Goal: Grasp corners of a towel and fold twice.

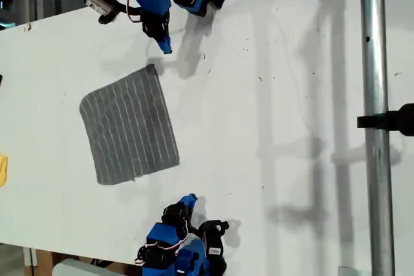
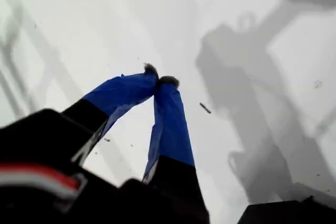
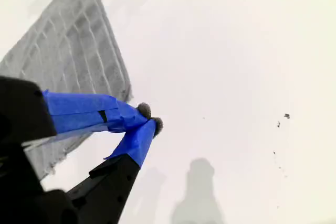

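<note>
In the exterior view, the towel (image 1: 129,125) lies flat and unfolded on the white table (image 1: 272,95), toward that view's left. One of its corners (image 1: 152,69) points at the arm at the view's top, and my second gripper (image 1: 165,47) hangs just beside that corner, not touching it. My first gripper (image 1: 189,199) sits at the view's bottom, near the towel's lower edge but apart from it. A small yellow object (image 1: 2,169) shows at the view's left edge, and a metal pole (image 1: 375,121) runs down its right.

In the first wrist view, my first gripper (image 2: 159,81) has its blue-taped tips pressed together over bare table, gripping nothing.

In the second wrist view, my second gripper (image 3: 149,118) is likewise clenched empty, with the striped towel (image 3: 68,51) just beside the tips.
</note>
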You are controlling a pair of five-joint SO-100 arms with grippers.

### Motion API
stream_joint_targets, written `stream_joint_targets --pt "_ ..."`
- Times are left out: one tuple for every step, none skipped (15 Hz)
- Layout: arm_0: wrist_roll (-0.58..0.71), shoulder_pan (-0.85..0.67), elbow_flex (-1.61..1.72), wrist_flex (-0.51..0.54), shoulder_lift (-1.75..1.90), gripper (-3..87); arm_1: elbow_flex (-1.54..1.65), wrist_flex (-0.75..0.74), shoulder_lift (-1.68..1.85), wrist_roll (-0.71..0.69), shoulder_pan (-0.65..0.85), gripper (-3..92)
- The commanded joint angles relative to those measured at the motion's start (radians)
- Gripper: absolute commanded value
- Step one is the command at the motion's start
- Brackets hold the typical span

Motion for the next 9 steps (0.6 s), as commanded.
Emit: stream_joint_targets --pt "0.054 -0.081 -0.183 0.0 -0.132 -3.0 -0.229 0.002 -0.215 -0.17 0.152 -0.3" --pt "0.08 -0.117 -0.209 0.002 -0.164 -2.9 -0.321 0.005 -0.324 -0.247 0.225 -0.3" --pt "0.132 -0.152 -0.225 -0.011 -0.187 -2.9 -0.426 0.011 -0.434 -0.311 0.272 -0.3" --pt "0.183 -0.195 -0.255 -0.005 -0.222 -2.9 -0.534 0.021 -0.552 -0.362 0.304 -0.3" --pt "0.244 -0.236 -0.291 -0.003 -0.264 -2.9 -0.627 0.029 -0.655 -0.407 0.325 -0.3" --pt "0.29 -0.265 -0.341 0.0 -0.321 -2.9 -0.706 0.031 -0.75 -0.454 0.336 -0.2" --pt "0.327 -0.282 -0.413 0.02 -0.387 -2.9 -0.773 0.038 -0.844 -0.479 0.348 1.7" --pt "0.35 -0.287 -0.503 0.057 -0.46 -2.9 -0.825 0.046 -0.922 -0.497 0.354 5.3" --pt "0.362 -0.284 -0.58 0.083 -0.522 -2.9 -0.848 0.038 -0.966 -0.514 0.351 15.2"
